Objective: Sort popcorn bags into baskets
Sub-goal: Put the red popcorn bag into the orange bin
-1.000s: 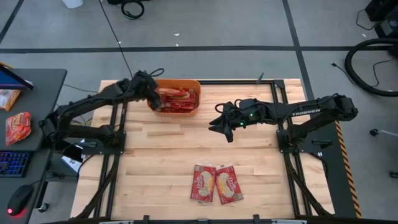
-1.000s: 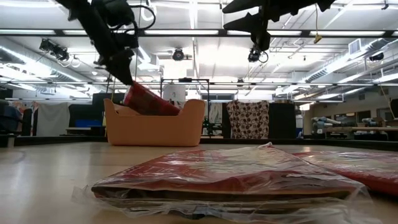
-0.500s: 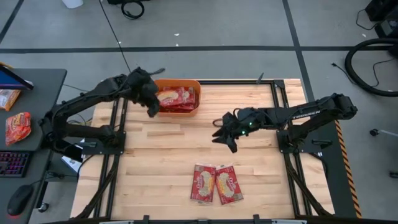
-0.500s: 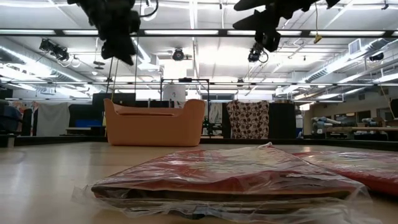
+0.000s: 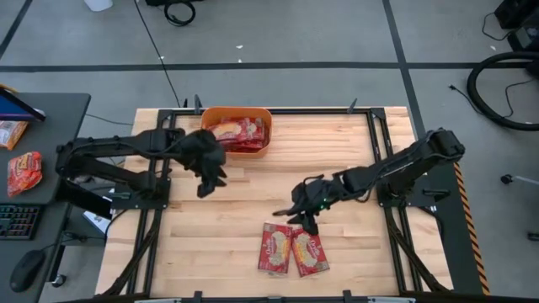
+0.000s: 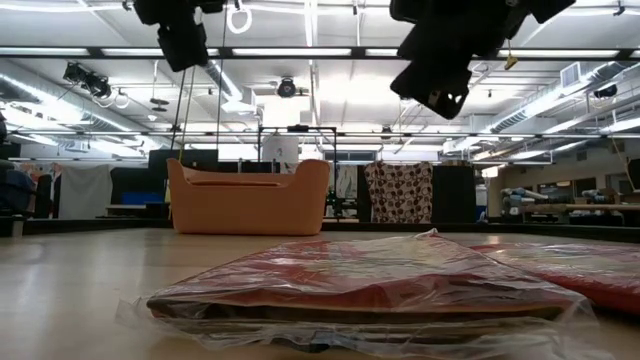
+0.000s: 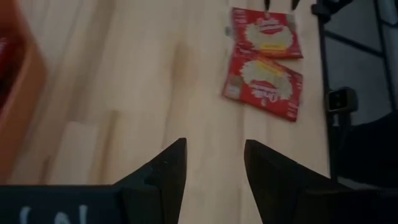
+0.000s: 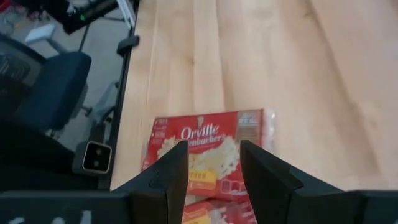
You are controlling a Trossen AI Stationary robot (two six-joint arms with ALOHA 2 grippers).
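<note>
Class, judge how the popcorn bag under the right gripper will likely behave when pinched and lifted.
The popcorn bag lies flat, so probably light and somewhat bendy. Its clear glossy wrap, crinkled in the low view, may slip between the right gripper's open fingers.

Basket point(image 7: 15, 93) blurred, cut off by left wrist frame edge.

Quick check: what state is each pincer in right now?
Left pincer: open, empty, over bare table.
Right pincer: open, empty, above a popcorn bag.
</note>
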